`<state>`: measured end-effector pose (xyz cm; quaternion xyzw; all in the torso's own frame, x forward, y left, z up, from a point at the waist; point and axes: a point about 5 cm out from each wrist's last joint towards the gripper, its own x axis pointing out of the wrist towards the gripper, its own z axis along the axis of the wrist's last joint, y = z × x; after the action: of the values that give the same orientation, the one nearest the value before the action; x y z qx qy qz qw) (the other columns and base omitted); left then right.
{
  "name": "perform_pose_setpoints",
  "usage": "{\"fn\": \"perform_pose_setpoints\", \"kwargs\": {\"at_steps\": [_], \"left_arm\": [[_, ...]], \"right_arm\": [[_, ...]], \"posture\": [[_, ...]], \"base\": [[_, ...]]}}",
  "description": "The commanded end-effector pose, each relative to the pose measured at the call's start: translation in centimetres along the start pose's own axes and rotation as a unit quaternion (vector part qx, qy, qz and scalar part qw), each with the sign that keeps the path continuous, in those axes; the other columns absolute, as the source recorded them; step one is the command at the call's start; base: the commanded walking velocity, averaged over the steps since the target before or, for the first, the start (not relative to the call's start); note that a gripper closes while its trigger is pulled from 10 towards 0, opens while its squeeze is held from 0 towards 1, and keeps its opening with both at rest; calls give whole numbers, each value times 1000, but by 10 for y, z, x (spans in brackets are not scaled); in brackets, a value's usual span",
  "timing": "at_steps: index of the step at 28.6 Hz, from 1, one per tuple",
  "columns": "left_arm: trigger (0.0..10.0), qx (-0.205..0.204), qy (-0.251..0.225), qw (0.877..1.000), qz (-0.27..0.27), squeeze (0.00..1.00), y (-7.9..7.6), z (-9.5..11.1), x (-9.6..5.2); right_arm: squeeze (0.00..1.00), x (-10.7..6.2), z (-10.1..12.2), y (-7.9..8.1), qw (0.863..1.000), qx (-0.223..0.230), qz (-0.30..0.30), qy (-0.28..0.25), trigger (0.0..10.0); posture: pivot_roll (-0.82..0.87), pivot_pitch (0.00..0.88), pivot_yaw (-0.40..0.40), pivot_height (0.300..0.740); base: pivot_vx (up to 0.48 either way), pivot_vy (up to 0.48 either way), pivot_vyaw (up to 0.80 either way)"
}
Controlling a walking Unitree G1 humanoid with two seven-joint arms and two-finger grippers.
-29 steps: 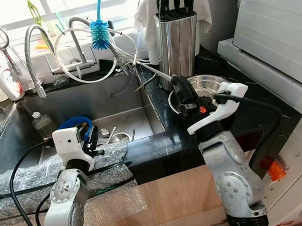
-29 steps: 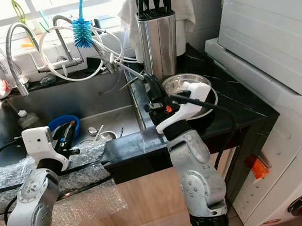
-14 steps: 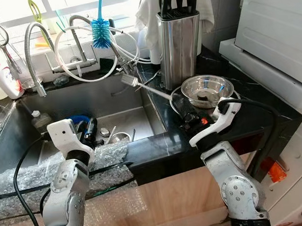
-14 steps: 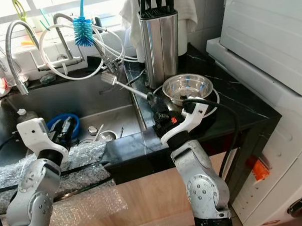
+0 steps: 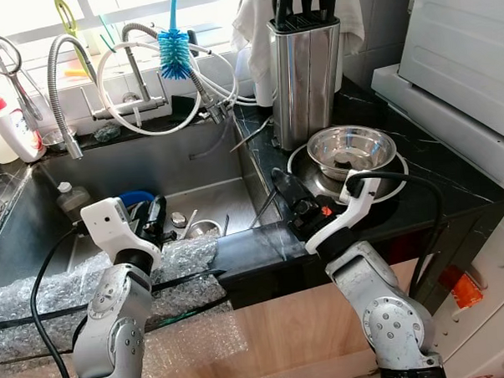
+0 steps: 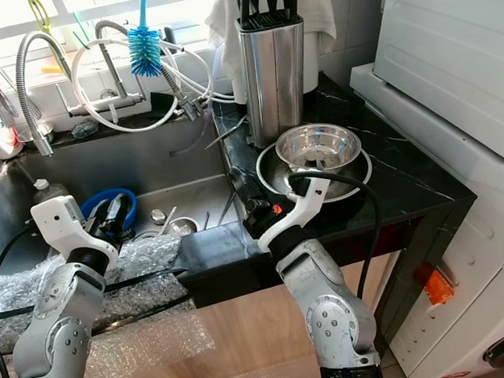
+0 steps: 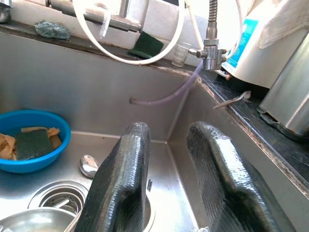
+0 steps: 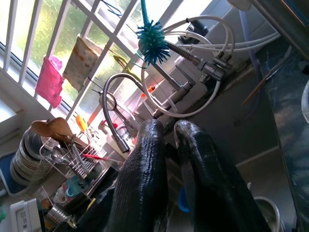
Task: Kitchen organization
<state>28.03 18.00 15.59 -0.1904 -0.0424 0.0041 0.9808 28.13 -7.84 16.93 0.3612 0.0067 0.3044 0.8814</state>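
We're looking down on a black marble counter (image 5: 418, 161) wrapped round a steel sink (image 5: 151, 172), bright barred window behind it at twelve o'clock, white appliance off at two o'clock. Bubble wrap (image 5: 39, 286) lies over the sink's near edge at eight o'clock.

Here's the steel bowl (image 5: 350, 147), shiny and round, sitting on a white-rimmed plate (image 5: 395, 181) on the counter at one o'clock, just in front of the tall steel knife block (image 5: 305, 69). A blue bottle brush (image 5: 175, 54) hangs over the tap hoses at eleven o'clock. Down in the basin, a blue bowl (image 7: 29, 140) holding a sponge, and a spoon (image 7: 88, 165) near the drain.

The right gripper (image 5: 284, 188) sits at the counter's sink-side corner, just short of the plate, fingers (image 8: 145, 169) pressed almost together with a thin utensil between them. The left gripper (image 7: 166, 169) hovers over the sink at nine o'clock, fingers a small gap apart, empty.
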Motion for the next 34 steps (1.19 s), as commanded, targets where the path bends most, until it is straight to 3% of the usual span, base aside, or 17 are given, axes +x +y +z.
{"fn": "perform_pose_setpoints", "kwargs": {"at_steps": [1, 9, 15, 21, 28, 34], "left_arm": [[10000, -7, 6, 1000, 10, 0, 3, 0, 1], [10000, -13, 10, 1000, 13, 0, 2, -3, 0], [10000, -14, 8, 1000, 11, 0, -1, -4, 0], [10000, -12, 7, 1000, 10, 0, -3, -4, -1], [10000, -12, 8, 1000, 11, 0, -5, -6, -1], [10000, -7, 10, 1000, 9, 0, -7, -7, -1]], "right_arm": [[0, 5, -5, 7, 1000, 14, 8, -4, 10000], [0, 6, -1, -1, 1000, -7, -16, -11, 10000], [0, 20, 23, -8, 995, -18, -53, -83, 10000], [0, 40, 57, 0, 986, -26, -41, -158, 10000], [0, 57, 64, 1, 983, -79, -47, -156, 10000], [0, 57, 68, 2, 979, -110, -51, -163, 10000]], "posture": [[-90, 0, 112, 740], [-91, 0, 110, 740], [-89, 0, 111, 740], [-81, 0, 108, 740], [-81, 0, 107, 740], [-80, 0, 106, 740]], "base": [[0, 0, 0], [0, 0, 0], [0, 0, 0], [0, 0, 0], [0, 0, 0], [0, 0, 0]]}}
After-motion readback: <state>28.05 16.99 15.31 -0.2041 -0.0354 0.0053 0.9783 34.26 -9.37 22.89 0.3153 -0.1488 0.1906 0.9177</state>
